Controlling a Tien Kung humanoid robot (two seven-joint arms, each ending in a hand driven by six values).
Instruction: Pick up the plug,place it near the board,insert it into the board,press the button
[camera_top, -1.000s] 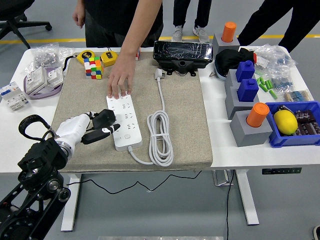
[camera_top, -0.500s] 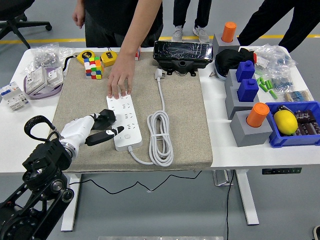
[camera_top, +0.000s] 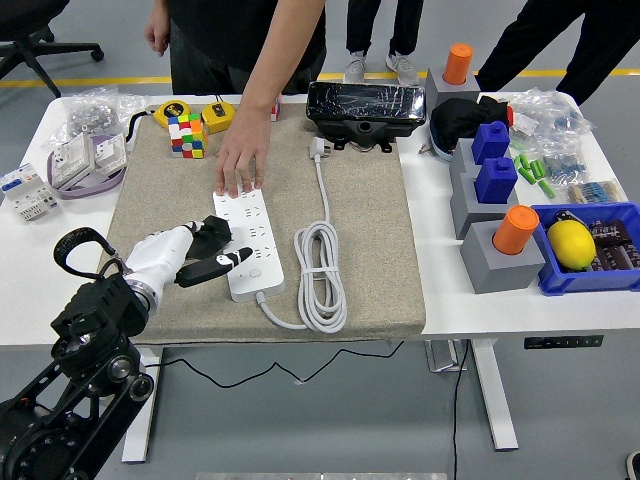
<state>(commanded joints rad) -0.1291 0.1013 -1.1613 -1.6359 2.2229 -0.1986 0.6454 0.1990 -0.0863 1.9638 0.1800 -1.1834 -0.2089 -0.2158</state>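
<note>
- Since the earlier frames, the left hand (camera_top: 190, 258) had crept right and a little farther in, carrying the black plug (camera_top: 209, 238) closer over the left edge of the white board (camera_top: 250, 243).
- That plug sat in the hand's curled fingers, hovering at the near-left part of the board; its prongs were hidden, so its seating could not be judged.
- It looked small, rigid and light, probably smooth-sided plastic that could twist in a loose grip; holding it by the body's flat sides seemed best.
- A pale-tipped finger (camera_top: 236, 258) reached out over the board's near end.
- A person's hand (camera_top: 240, 160) pressed down on the board's far end, steadying it on the beige mat (camera_top: 360, 250).
- To the right lay the board's coiled white cable (camera_top: 322, 270).
- No right hand showed.
</note>
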